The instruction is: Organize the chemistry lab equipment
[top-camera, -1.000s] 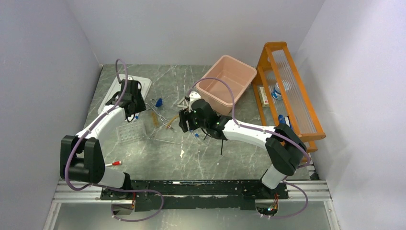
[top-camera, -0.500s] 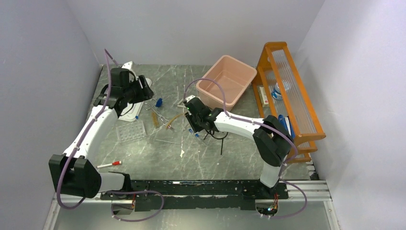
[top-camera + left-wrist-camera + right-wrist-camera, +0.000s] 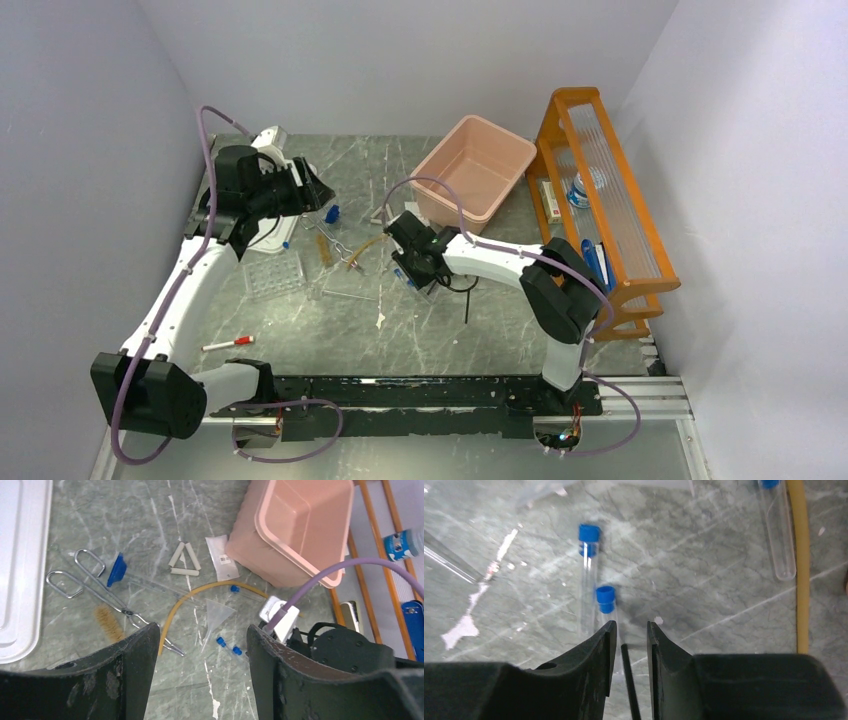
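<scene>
My right gripper [image 3: 631,627] is low over the table, jaws narrowly open on either side of the black wire ring's thin stem [image 3: 628,680], with a gap on each side. Two blue-capped clear tubes [image 3: 588,575] lie just ahead of it. A third tube [image 3: 779,535] lies by the amber tubing [image 3: 801,565]. My left gripper [image 3: 202,635] is open and empty, held high. Below it lie the metal tongs [image 3: 95,587], brown brush [image 3: 107,622], white triangle [image 3: 183,562] and amber tubing [image 3: 200,597]. A glass rod [image 3: 449,557] lies at the left.
A pink bin [image 3: 480,165] stands at the back, with an orange wooden shelf [image 3: 600,190] at the right. A white tray [image 3: 20,570] lies at the far left. A clear plate [image 3: 273,275] and a red-capped marker [image 3: 228,343] lie front left. A clear funnel [image 3: 217,615] lies mid-table.
My left arm has risen and swung back and to the right, away from the clear plate. My right gripper has shifted a little right and toward me, over the tubes and wire.
</scene>
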Robot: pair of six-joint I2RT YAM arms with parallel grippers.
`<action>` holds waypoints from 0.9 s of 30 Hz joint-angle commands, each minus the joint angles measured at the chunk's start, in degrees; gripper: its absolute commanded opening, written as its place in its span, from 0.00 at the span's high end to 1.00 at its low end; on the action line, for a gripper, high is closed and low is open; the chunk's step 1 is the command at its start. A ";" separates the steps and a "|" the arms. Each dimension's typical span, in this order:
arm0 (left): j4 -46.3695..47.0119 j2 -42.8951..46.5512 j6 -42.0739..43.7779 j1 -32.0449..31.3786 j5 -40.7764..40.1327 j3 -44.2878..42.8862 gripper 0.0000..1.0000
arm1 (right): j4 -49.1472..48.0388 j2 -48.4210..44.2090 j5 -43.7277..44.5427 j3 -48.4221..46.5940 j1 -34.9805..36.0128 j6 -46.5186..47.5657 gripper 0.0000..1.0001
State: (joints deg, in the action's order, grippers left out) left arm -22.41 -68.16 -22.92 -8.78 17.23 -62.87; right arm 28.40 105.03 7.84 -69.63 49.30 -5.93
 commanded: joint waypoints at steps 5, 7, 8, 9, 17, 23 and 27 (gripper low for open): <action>3.97 0.57 -0.04 0.34 5.79 1.44 0.33 | 1.19 -3.77 3.29 6.86 -2.81 -2.66 0.67; 4.07 0.74 -0.13 0.34 5.81 1.48 0.33 | 0.68 -4.84 3.13 7.66 -3.35 -3.20 0.67; 4.22 0.79 -0.12 0.34 5.80 1.52 0.33 | 0.11 -5.44 2.52 7.88 -3.33 -3.21 0.67; 4.36 0.90 -0.11 0.34 5.79 1.52 0.33 | -0.31 -5.90 1.73 7.90 -3.33 -3.21 0.65; 3.80 1.96 -1.08 0.34 3.28 1.73 0.33 | -4.11 -8.14 -7.44 7.70 -2.45 -4.24 0.53; 4.13 2.40 -3.43 0.34 3.23 2.54 0.26 | -3.62 -5.72 -5.63 8.34 -1.45 -5.12 0.57; 4.73 2.25 -4.53 0.34 4.15 3.27 0.19 | -3.95 -5.00 -4.23 8.63 -1.35 -5.07 0.67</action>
State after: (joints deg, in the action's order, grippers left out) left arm -20.16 -66.83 -25.65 -8.78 20.78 -60.77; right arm 25.12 98.85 2.42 -61.78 47.75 -10.48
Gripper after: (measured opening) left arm 0.796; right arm 0.355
